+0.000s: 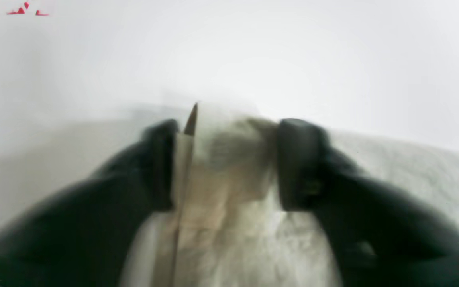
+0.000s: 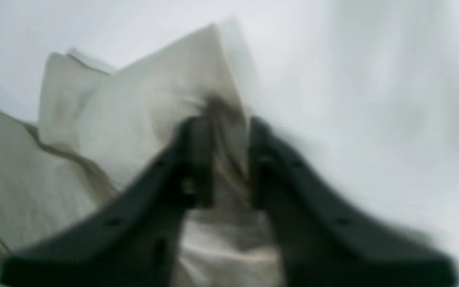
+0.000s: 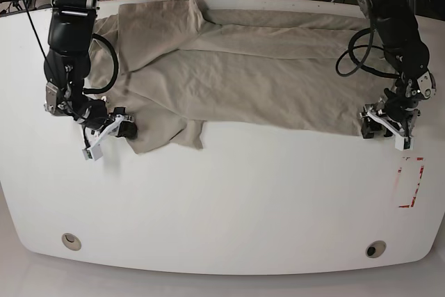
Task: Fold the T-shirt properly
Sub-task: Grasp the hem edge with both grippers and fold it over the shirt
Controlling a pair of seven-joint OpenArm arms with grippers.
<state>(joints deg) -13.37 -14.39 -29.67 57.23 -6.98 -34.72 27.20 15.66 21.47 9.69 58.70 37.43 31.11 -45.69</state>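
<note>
T-shirt (image 3: 243, 81): we see it whole only from base; wrist views show left gripper (image 1: 225, 159) and right gripper (image 2: 229, 159) each half-closed, cloth between jaws.

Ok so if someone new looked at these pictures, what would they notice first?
The big beige T-shirt sprawled wrinkled across the far half of the white table. Then the two black grippers at its near edge: the right gripper at one corner, the left gripper at the other, cloth between both sets of fingers.
</note>
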